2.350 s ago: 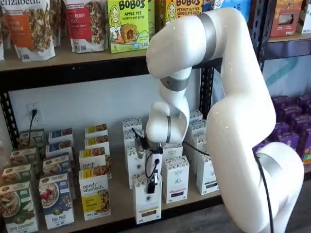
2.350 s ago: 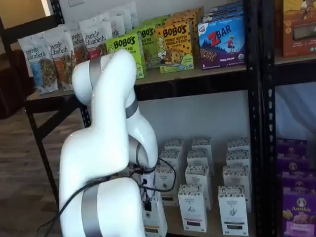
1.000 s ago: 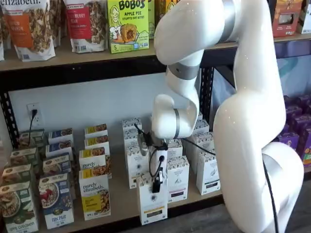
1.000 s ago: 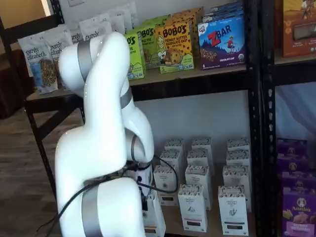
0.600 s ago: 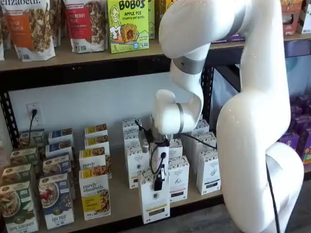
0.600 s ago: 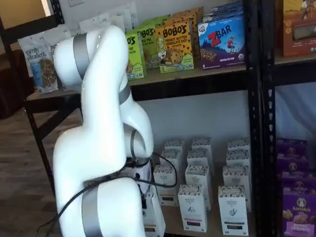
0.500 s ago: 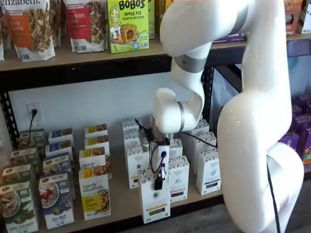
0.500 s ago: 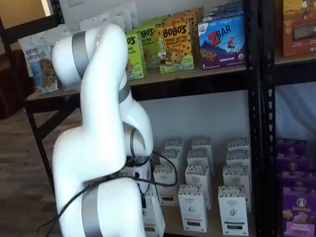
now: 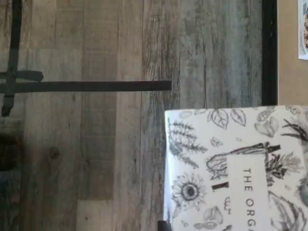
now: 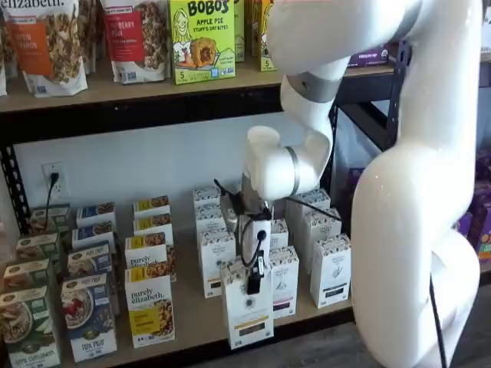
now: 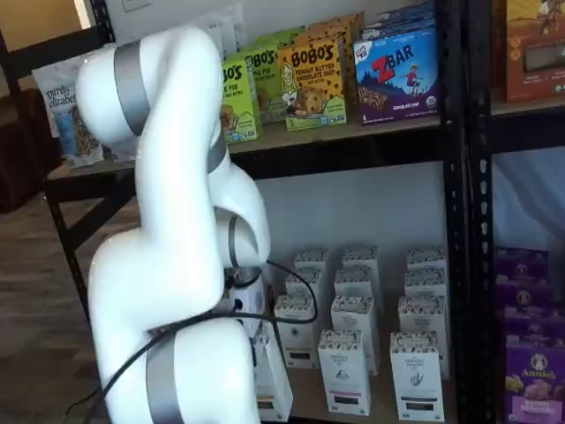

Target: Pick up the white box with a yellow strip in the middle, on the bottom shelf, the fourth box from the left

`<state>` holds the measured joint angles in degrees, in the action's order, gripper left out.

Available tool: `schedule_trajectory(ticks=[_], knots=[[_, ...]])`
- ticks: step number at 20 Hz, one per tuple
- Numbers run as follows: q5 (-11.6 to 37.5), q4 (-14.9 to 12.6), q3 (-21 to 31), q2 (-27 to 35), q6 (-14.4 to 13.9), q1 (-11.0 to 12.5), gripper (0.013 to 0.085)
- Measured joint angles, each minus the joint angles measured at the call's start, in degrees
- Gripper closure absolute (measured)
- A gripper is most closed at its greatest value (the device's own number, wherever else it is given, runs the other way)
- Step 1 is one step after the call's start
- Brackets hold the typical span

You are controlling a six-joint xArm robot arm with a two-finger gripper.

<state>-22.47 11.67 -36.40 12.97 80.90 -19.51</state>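
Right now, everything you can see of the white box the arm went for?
The white box is a tall narrow carton, apparently cardboard, with a dark botanical print on top, a thin yellow band and a dark label low on its face. It stands roughly upright at the front edge of the bottom shelf, the pincer partly closed on its top.

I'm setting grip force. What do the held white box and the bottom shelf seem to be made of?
The white box, held by the pincer, looks like thin matte paperboard: flat printed faces and crisp folded edges in the wrist view. The bottom shelf looks like a light tan wood or fibreboard board, unglossy, with a black, probably painted metal, front rail.
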Motion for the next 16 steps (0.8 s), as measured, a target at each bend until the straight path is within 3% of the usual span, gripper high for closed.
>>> schedule_trajectory(ticks=[11, 16], knots=[[-7.1, -3.4, 4.5, -11.5, -2.5, 1.2, 0.0490], [-11.9, -3.2, 5.0, -16.2, -2.1, 1.8, 0.0490]])
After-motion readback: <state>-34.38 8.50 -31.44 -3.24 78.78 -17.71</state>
